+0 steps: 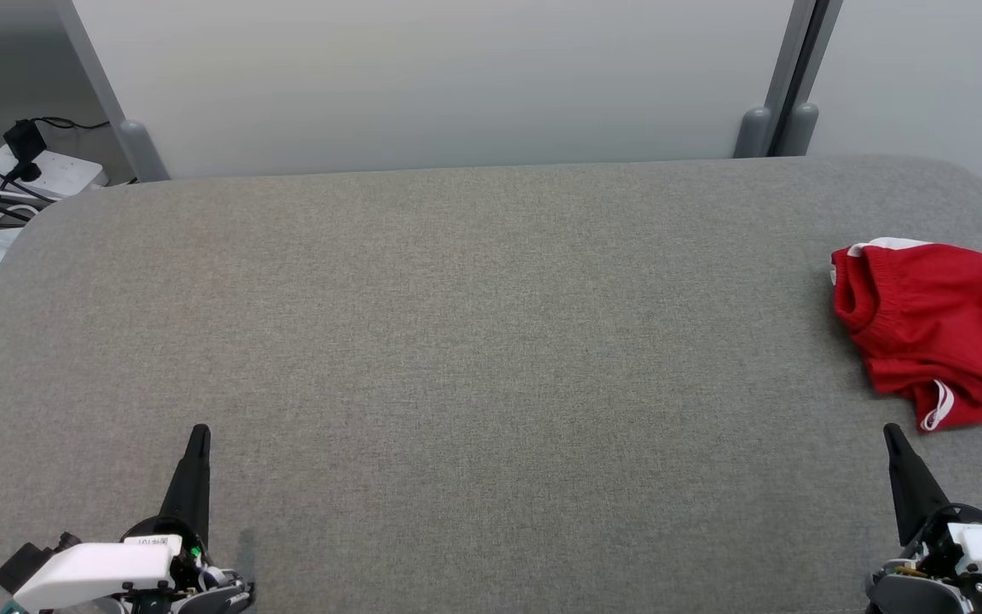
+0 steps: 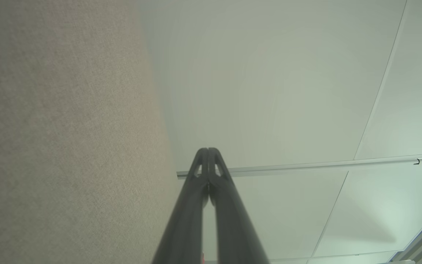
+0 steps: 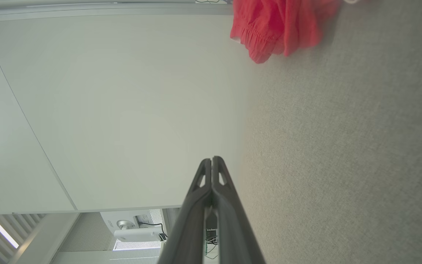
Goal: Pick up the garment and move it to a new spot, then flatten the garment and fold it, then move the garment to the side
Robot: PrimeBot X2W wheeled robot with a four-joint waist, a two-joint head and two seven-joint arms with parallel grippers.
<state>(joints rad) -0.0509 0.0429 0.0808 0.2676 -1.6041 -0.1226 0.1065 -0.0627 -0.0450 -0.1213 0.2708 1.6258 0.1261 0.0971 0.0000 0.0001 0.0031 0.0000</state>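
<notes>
Grey table (image 1: 491, 341); red garment (image 1: 934, 333) cut off at right edge

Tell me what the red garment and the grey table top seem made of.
Red garment: soft cloth, matte, perhaps synthetic sportswear; it lies crumpled, with a gathered waistband and white trim. Table top: grey textile covering, matte; a fine speckled weave shows.

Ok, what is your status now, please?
Left gripper shut, empty. Right gripper shut, empty. Red shorts crumpled at grey table's right edge, untouched. Nothing between them and right gripper.
</notes>
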